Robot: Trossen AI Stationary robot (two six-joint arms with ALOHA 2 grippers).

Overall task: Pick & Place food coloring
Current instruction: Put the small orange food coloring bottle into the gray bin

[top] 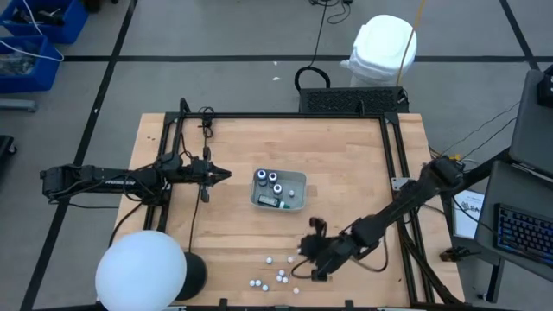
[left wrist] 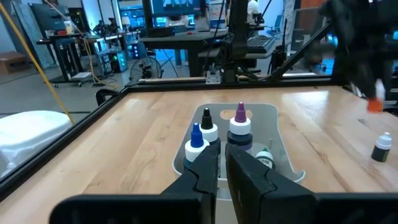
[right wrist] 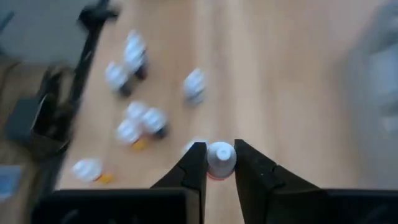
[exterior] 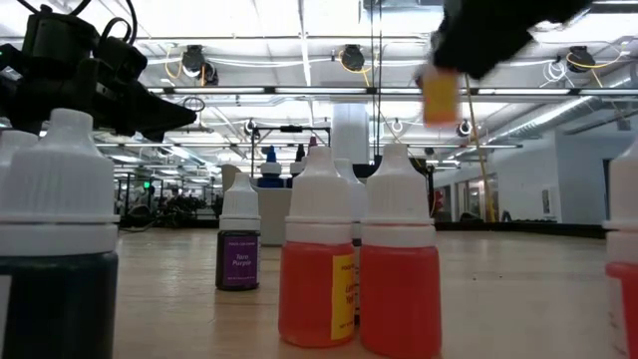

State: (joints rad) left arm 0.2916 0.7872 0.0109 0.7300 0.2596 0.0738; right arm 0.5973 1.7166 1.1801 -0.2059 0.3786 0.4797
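A translucent tray (top: 295, 183) in the table's middle holds several food coloring bottles (left wrist: 239, 127), most standing upright. More small bottles (top: 275, 275) stand loose near the table's near edge, below my right gripper (top: 305, 251). They are also in the right wrist view (right wrist: 134, 121) and close up in the low view (exterior: 319, 259). My right gripper is shut on one orange white-capped bottle (exterior: 439, 97), which is in the air. My left gripper (top: 226, 175) is shut and level, just left of the tray, with nothing between its fingers (left wrist: 205, 171). My right gripper pinches the bottle's white cap (right wrist: 220, 157) between its two fingers. The fingers slant down from the table's right side. The orange body (exterior: 439, 100) hangs below the fingers, lifted clear of the table and of the other bottles.
A white globe on a dark base (top: 140, 272) stands at the near left corner. A black frame rail (top: 285, 116) runs round the table. One dark bottle (left wrist: 381, 148) stands among the loose ones. Bare wood lies between the tray and the loose bottles.
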